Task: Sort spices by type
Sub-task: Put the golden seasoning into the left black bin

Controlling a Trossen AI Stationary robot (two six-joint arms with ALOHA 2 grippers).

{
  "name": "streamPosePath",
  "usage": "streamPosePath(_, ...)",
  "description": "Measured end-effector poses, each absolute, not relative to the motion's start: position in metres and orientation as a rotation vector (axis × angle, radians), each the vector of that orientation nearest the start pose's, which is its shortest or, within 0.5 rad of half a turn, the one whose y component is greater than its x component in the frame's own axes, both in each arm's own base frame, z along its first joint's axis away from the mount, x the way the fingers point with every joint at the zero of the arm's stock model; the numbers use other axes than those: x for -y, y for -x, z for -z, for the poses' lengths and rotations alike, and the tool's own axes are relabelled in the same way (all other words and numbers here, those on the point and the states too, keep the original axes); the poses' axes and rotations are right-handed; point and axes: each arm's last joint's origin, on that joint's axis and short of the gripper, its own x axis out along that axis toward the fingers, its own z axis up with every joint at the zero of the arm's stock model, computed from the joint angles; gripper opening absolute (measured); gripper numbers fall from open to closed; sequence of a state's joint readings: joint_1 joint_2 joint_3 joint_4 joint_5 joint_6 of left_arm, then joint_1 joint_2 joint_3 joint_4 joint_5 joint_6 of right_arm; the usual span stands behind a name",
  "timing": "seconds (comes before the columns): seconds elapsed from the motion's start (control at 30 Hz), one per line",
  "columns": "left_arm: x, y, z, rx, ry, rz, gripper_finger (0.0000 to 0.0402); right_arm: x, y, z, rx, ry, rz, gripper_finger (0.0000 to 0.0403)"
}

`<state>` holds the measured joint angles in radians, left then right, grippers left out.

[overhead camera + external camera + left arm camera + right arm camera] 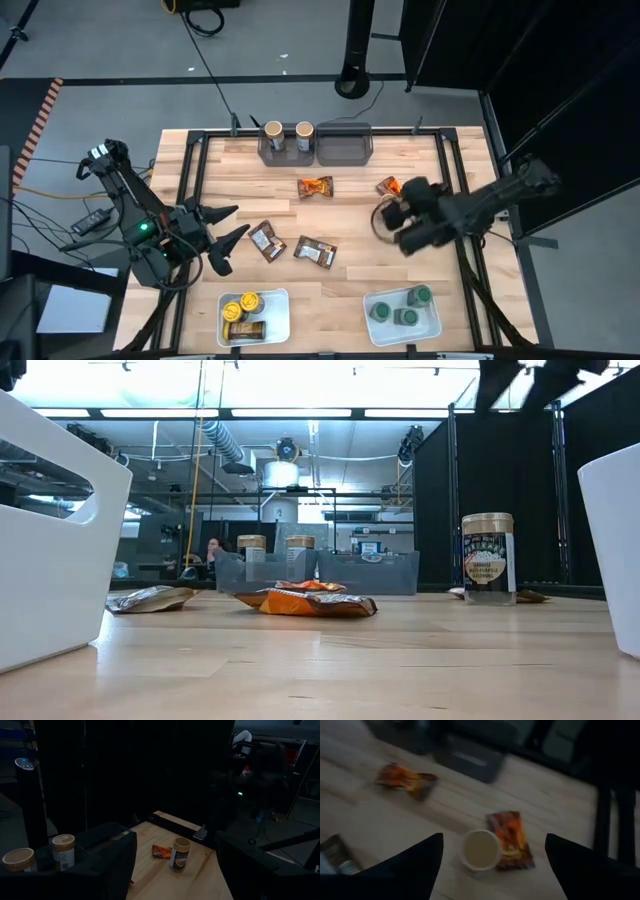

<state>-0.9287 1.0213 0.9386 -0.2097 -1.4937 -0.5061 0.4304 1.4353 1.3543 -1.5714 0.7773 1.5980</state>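
A small jar with a tan lid (480,849) stands upright on the table at the right, next to an orange packet (512,840). My right gripper (493,838) hovers open above the jar, slanting down, one finger to each side and clear of it. The same jar (487,557) stands alone in the low view. At the table's left my left gripper (230,226) is open, level and pointing right, with nothing between its fingers. Another orange packet (315,187) and two brown packets (266,240) (315,251) lie flat mid-table.
At the far edge are two grey bins, one (270,150) holding two tan-lidded jars and the other (345,148) beside it. A near-left white tray (280,300) holds yellow-lidded jars. A near-right white tray (432,322) holds green-lidded jars. Black frame rails run along the table's sides.
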Motion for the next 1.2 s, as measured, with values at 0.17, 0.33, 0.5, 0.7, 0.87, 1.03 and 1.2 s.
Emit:
streamPosePath(0.17,0.141,-0.142,-0.348,0.041,0.221,-0.568,0.0269,-0.045,-0.199,-0.307,-0.785,-0.545,1.185,0.0356)
streamPosePath(0.33,0.141,-0.142,-0.348,0.047,0.241,-0.567,0.0269,-0.028,-0.207,-0.292,-0.805,-0.664,1.113,0.0355)
streamPosePath(0.5,0.141,-0.142,-0.348,0.046,0.242,-0.566,0.0269,-0.012,-0.216,-0.281,-0.809,-0.688,1.118,0.0355)
streamPosePath(0.7,0.141,-0.142,-0.348,0.047,0.241,-0.567,0.0269,0.006,-0.219,-0.28,-0.827,-0.71,1.136,0.0355)
streamPosePath(0.87,0.141,-0.142,-0.348,0.047,0.241,-0.569,0.0269,0.017,-0.221,-0.28,-0.855,-0.748,1.11,0.0357)
streamPosePath(1.03,0.141,-0.142,-0.348,0.048,0.241,-0.569,0.0269,0.019,-0.221,-0.279,-0.905,-0.806,1.076,0.0357)
streamPosePath(1.2,0.141,-0.142,-0.348,0.047,0.238,-0.569,0.0269,0.018,-0.222,-0.28,-0.897,-0.817,1.063,0.0361)
